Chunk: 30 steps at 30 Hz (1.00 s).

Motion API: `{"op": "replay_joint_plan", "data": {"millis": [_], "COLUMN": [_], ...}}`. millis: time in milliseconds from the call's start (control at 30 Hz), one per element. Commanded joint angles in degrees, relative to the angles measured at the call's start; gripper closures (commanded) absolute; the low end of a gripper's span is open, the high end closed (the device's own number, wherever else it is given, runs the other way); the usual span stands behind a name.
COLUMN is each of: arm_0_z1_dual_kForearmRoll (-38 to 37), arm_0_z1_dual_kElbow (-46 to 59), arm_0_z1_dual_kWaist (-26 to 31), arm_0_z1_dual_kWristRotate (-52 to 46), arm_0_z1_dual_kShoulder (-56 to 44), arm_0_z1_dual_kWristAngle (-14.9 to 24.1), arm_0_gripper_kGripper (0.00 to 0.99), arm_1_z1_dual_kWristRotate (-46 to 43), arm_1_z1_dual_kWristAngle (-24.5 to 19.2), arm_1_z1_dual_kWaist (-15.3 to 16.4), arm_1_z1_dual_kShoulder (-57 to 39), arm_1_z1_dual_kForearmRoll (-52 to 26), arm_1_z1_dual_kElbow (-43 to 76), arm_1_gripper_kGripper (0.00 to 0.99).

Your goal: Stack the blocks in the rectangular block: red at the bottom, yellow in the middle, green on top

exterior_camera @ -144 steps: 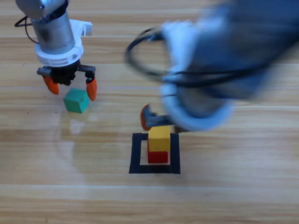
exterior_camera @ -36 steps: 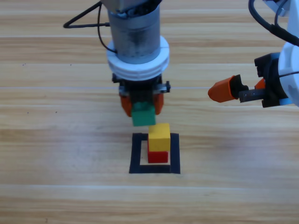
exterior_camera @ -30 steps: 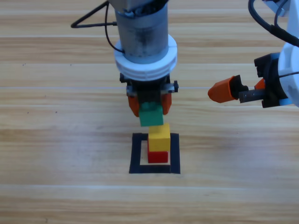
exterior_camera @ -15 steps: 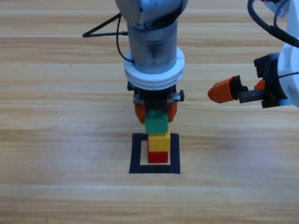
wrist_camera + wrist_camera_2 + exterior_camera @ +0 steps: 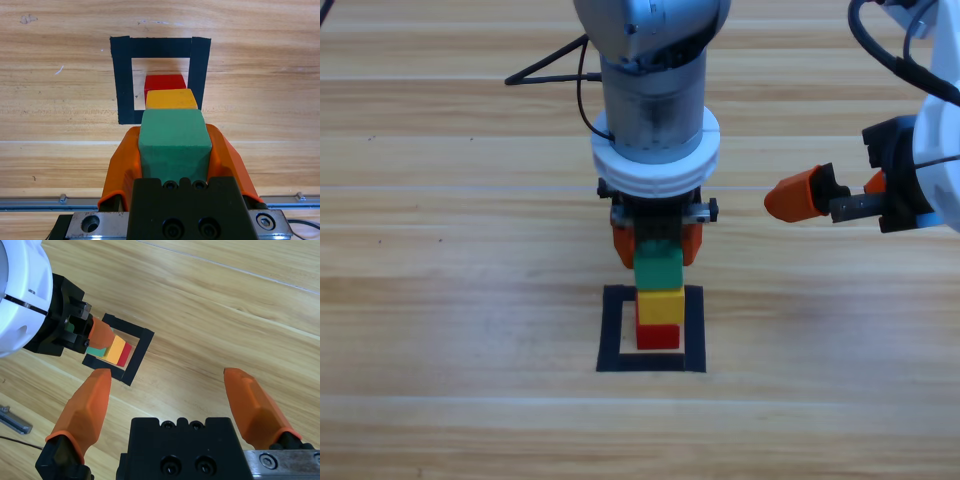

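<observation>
My left gripper (image 5: pixel 657 243): jaws clamped on green (image 5: pixel 657 267) side faces, over yellow (image 5: pixel 660 305)/red (image 5: pixel 658 335). Light, rigid, prob. smooth; topples easily. Right gripper (image 5: pixel 175 400) open, empty.

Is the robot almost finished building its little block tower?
Nearly! The yellow cube already sits on the red cube inside the black tape rectangle. The left gripper holds the green cube right over the yellow one. It hasn't let go yet. The right gripper waits, open, off to the side.
</observation>
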Motion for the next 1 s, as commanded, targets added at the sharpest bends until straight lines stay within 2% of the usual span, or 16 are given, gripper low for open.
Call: {"op": "replay_joint_plan", "data": {"millis": [33, 500, 533, 600, 633, 700, 733, 767, 1000], "arm_0_z1_dual_kForearmRoll": [0.3, 0.3, 0.2, 0.2, 0.2, 0.2, 0.2, 0.2, 0.2], "arm_0_z1_dual_kElbow": [-0.4, 0.8, 0.8, 0.8, 0.8, 0.5, 0.5, 0.6, 0.8], "arm_0_z1_dual_kWaist": [-1.7, -1.9, -1.9, -1.9, -2.0, -2.2, -2.2, -2.2, -2.2], "arm_0_z1_dual_kWristRotate": [0.6, 0.8, 0.8, 0.6, 0.5, 0.2, 0.1, 0.1, -0.1], "arm_0_z1_dual_kShoulder": [3.3, 3.7, 3.9, 4.2, 4.2, 4.2, 4.2, 3.9, 2.6], "arm_0_z1_dual_kWristAngle": [0.2, 1.0, 1.1, 1.0, 1.0, 1.0, 1.0, 1.0, 1.2], "arm_0_gripper_kGripper": [0.99, 0.99, 0.969, 0.771, 0.622, 0.133, 0.037, 0.011, 0.011], "arm_1_z1_dual_kWristRotate": [-0.7, -0.8, -0.8, -0.8, -0.9, -0.9, -0.9, -0.8, -0.9], "arm_1_z1_dual_kWristAngle": [-0.3, -0.3, -0.3, -0.3, -0.3, -0.3, -0.3, -0.3, -0.3], "arm_1_z1_dual_kWaist": [-0.2, -0.2, -0.2, -0.2, -0.2, -0.2, -0.2, -0.2, -0.2], "arm_1_z1_dual_kShoulder": [3.8, 3.9, 3.9, 3.9, 3.9, 3.9, 3.9, 3.9, 4.0], "arm_1_z1_dual_kForearmRoll": [-1.2, -1.2, -1.2, -1.2, -1.2, -1.2, -1.2, -1.2, -1.2], "arm_1_z1_dual_kElbow": [1.5, 1.5, 1.5, 1.5, 1.5, 1.5, 1.5, 1.5, 1.5], "arm_1_gripper_kGripper": [0.0, 0.0, 0.0, 0.0, 0.0, 0.0, 0.0, 0.0, 0.0]}}
